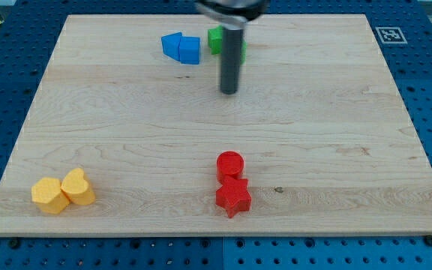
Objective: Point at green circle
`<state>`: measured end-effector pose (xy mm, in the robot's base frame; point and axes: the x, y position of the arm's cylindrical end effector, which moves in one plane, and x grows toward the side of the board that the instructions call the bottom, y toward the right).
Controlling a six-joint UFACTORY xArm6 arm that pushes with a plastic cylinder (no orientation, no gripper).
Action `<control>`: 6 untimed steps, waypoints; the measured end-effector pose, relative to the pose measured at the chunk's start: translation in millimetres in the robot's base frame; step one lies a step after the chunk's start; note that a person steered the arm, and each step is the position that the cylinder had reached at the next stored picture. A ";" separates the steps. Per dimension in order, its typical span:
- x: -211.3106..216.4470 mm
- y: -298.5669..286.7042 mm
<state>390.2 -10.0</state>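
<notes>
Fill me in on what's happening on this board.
My tip rests on the wooden board near the view's top, just below the green blocks, which my rod partly hides. Two blue blocks sit left of them. Red circle and red star touch near the bottom; two yellow blocks lie bottom left.

The rod (230, 56) is in view up to its top end, where it joins a silver-grey mounting at twelve o'clock. It covers much of the two green blocks (215, 40), whose shapes cannot be told; only a bit of one shows at nine o'clock of the rod and a sliver of the other at three o'clock. The two blue blocks (181, 48) touch, the left one a triangular prism, the right one a cube. The board's (336, 135) lower corners are in view.
</notes>
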 end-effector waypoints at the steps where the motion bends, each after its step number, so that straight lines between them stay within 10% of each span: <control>1: -9.3 -17.3; 6: -56.9 0.9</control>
